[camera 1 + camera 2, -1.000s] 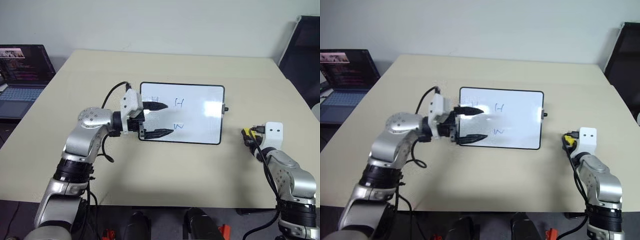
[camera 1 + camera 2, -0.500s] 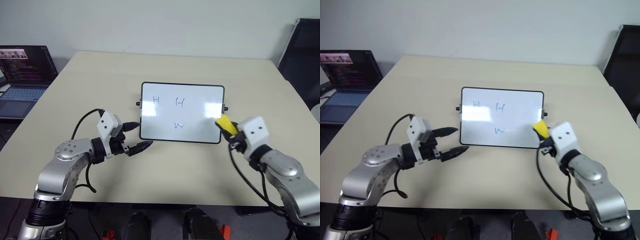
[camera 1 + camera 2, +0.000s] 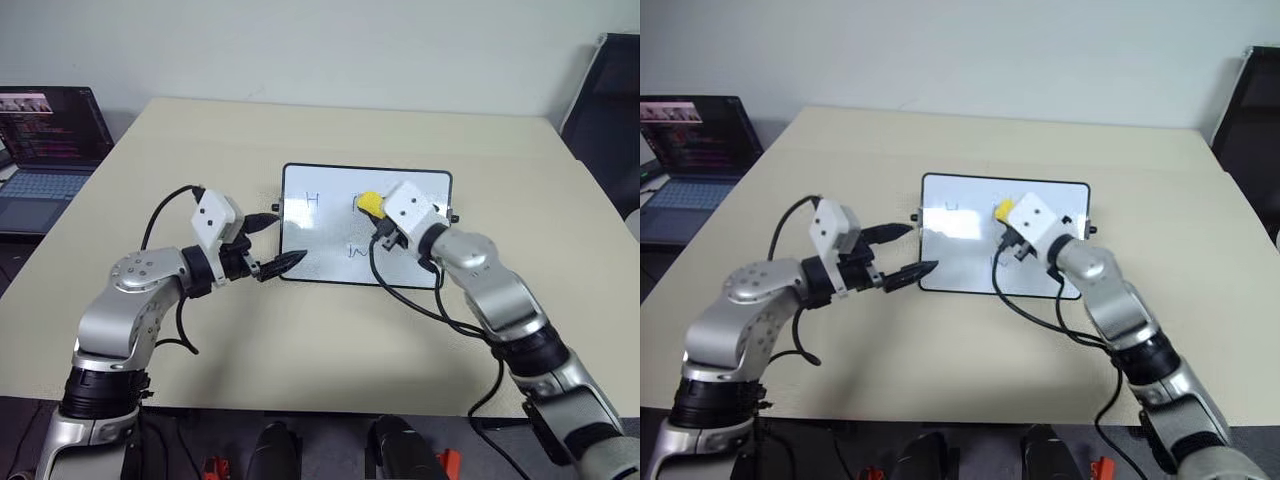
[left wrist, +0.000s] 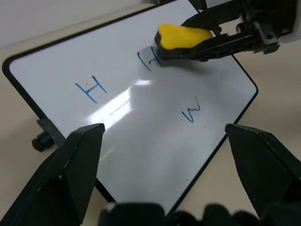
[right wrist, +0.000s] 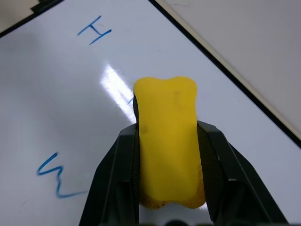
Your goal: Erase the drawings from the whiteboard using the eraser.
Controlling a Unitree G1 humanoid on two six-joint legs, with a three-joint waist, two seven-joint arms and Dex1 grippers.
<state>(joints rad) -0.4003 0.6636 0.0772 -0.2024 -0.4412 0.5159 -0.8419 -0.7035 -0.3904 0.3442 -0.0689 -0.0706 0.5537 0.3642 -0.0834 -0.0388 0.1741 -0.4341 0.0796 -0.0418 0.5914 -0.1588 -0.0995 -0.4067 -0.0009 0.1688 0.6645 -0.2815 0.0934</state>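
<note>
Eraser (image 5: 168,155) clamped in right pincer (image 3: 378,226), over whiteboard (image 3: 420,265) middle

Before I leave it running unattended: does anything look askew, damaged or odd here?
Nothing stands out. The whiteboard lies flat and square on the table, and the right pincer holds the eraser over the middle H.

light: bright, even | glare: whiteboard (image 3: 420,215) centre | shadows: soft
</note>
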